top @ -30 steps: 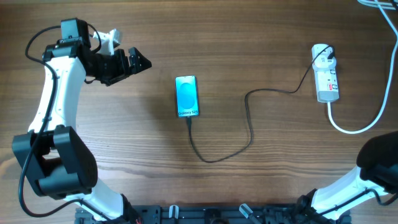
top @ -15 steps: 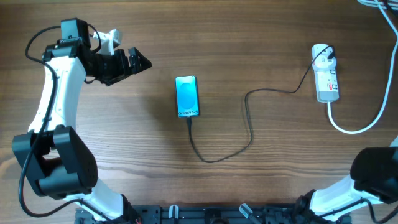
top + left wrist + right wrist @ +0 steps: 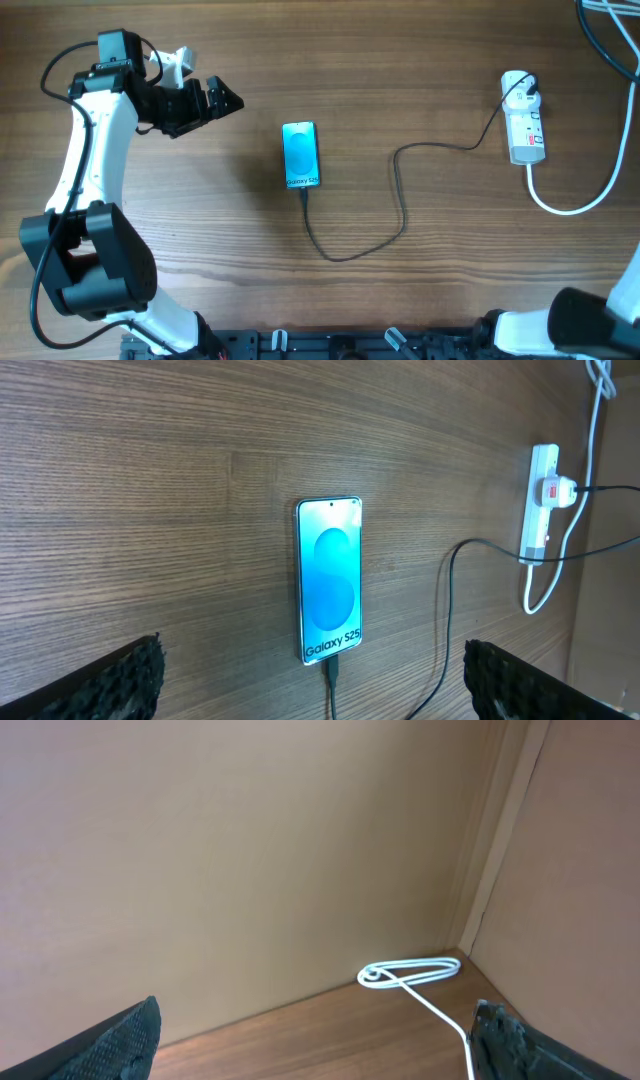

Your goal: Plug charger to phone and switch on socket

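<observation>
Left wrist, left gripper (image 3: 312,682): jaws spread wide with nothing between them, at 10 o'clock of the phone.
Right gripper (image 3: 320,1045): fingers apart, empty, turned toward a wall (image 3: 230,850).
Phone (image 3: 301,155): lies flat, screen lit.
Charger (image 3: 400,190): tip at the phone's 6 o'clock end, seating cannot be told; adapter at the socket's 12 o'clock end.
Socket (image 3: 524,130): 3 o'clock of the phone, well apart.
Risk: wide fingers pressing the small red switch (image 3: 553,490) may shove the light strip or snag the cable, pulling the tip free.
</observation>
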Tool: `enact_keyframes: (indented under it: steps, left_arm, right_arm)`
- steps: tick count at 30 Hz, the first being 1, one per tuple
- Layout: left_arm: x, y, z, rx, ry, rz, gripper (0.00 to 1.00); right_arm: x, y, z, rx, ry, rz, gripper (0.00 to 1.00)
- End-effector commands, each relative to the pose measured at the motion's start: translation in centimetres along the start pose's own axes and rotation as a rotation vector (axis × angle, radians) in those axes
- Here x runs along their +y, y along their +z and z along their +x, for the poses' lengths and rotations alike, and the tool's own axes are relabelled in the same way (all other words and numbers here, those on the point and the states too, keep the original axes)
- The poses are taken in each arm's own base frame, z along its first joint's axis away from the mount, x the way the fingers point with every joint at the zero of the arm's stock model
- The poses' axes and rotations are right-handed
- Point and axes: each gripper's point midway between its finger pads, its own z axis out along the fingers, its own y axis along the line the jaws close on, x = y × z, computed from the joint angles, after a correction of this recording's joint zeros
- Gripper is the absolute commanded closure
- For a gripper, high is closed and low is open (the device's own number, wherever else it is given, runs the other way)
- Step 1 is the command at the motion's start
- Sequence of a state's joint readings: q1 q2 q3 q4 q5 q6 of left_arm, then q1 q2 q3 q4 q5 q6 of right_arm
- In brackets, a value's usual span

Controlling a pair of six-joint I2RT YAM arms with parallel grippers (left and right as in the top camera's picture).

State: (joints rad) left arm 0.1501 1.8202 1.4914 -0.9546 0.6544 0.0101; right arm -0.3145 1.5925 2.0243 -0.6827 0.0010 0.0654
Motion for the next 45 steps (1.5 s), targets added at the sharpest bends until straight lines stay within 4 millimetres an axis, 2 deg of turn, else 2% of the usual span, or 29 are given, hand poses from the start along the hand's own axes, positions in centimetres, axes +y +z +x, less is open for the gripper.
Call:
enact_keyframes:
  steps: [1,4,11,14,19,27,32,34,39,45]
  left_arm:
    - [0.0,-0.3,-0.1,-0.009,0.007,-0.003,0.00]
    - [0.0,-0.3,-0.1,-0.009,0.007,-0.003,0.00]
    - [0.0,-0.3,-0.1,-0.009,0.007,-0.003,0.00]
    - [0.0,-0.3,-0.1,-0.009,0.007,-0.003,0.00]
    - [0.0,-0.3,-0.1,-0.009,0.008,-0.002,0.00]
    - [0.0,-0.3,-0.1,-0.009,0.008,-0.003,0.00]
    - [0.0,-0.3,-0.1,-0.008,0.007,-0.003,0.00]
    - [0.0,-0.3,-0.1,-0.008,0.007,-0.003,0.00]
    - [0.0,-0.3,-0.1,-0.008,0.007,-0.003,0.00]
    - [0.0,-0.3,-0.1,-0.008,0.007,-0.002,0.00]
  right_arm:
    - [0.1,-2.9,-0.7,-0.002,-0.011,0.003,0.00]
    - [0.0,-4.3,0.8,0.064,-0.011,0.007,0.00]
    - [-0.4,-7.9,6.5,0.308,-0.013,0.022,0.00]
    - [-0.5,-8.7,7.6,0.355,-0.013,0.025,0.00]
    - [-0.6,-9.4,8.7,0.375,-0.013,0.026,0.00]
    - [-0.5,-11.0,7.7,0.334,-0.013,0.023,0.00]
    - [-0.5,-11.0,7.9,0.338,-0.013,0.024,0.00]
    - [-0.6,-11.0,8.3,0.347,-0.012,0.024,0.00]
    - [-0.7,-10.8,11.2,0.421,-0.013,0.028,0.00]
    - [-0.5,-11.2,12.1,0.436,-0.018,0.021,0.00]
